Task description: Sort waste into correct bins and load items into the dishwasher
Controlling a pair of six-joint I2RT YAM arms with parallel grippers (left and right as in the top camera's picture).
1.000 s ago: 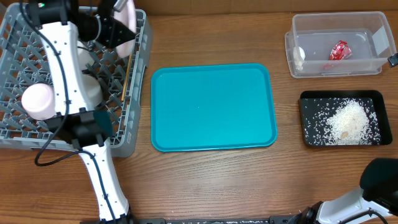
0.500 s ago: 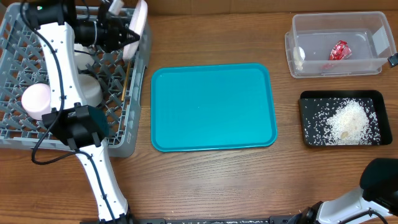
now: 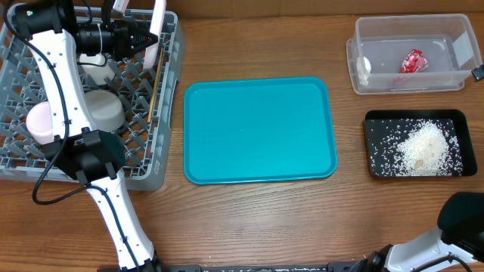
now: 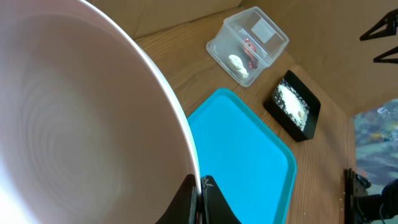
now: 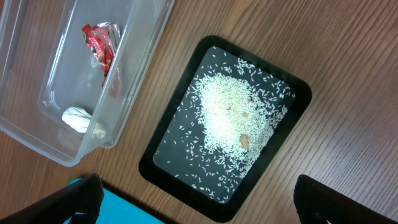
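Loading step: over the rack's (image 3: 172,113) far right corner, our left gripper (image 3: 149,36) pinches the plate (image 3: 157,23) rim, plate on edge. Next we should lower it upright, then release. Our right gripper (image 5: 198,186) hangs wide, empty.
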